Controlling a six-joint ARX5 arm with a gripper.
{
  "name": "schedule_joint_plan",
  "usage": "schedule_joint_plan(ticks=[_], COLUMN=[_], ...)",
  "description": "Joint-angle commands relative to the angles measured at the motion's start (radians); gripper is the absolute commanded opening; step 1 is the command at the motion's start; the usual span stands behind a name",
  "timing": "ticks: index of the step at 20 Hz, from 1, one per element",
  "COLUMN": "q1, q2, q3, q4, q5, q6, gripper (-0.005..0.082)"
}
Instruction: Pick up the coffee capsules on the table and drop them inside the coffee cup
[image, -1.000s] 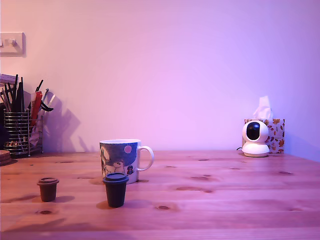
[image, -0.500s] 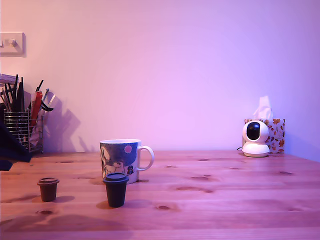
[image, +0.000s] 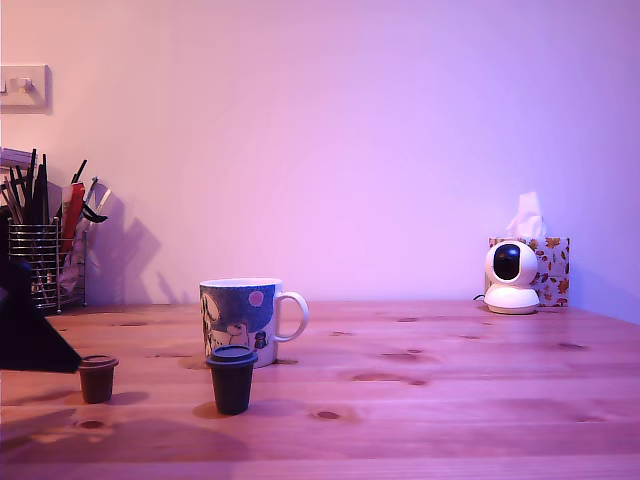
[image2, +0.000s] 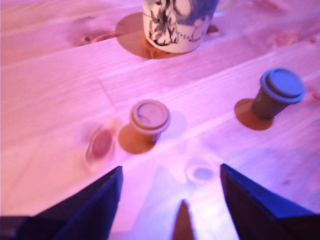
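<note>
Nearest to us, our end effector (image2: 170, 200) has its jaws spread wide and empty above the desk (image2: 50, 100), with the brown capsule (image2: 149, 118) just beyond the gap between them; in the exterior view only a dark wedge of it shows at the left edge (image: 30, 335), just above and to the left of that capsule (image: 97, 377). The brown capsule stands upright, lid up, untouched. To its right in the exterior view, well apart from it, stands the blue capsule (image: 231, 379), also upright (image2: 276, 95), and just behind that one sits the coffee cup (image: 242, 320), its handle turned to the exterior view's right; the wrist view shows only its lower part (image2: 177, 25). Neither capsule is in the cup yet, so we judge the task barely begun, with the brown one the likely first grasp. The risks we see: the capsule is small and tapered, so a jaw landing off-centre could tip it or push it along the desk, and closing on the narrow body below the lid may let it slip. Farther back, a pen holder (image: 35, 265) stands by the wall at the left, close enough that a wide swing might catch it.
</note>
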Motion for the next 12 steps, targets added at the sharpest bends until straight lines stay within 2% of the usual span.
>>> schedule_joint_plan(ticks=[1, 12], q1=[-0.003, -0.003], q2=[0.055, 0.369], q3=[0.006, 0.011], q4=[0.045, 0.429], q5=[-0.014, -0.006], q6=[0.02, 0.02], gripper=[0.0625, 0.0624])
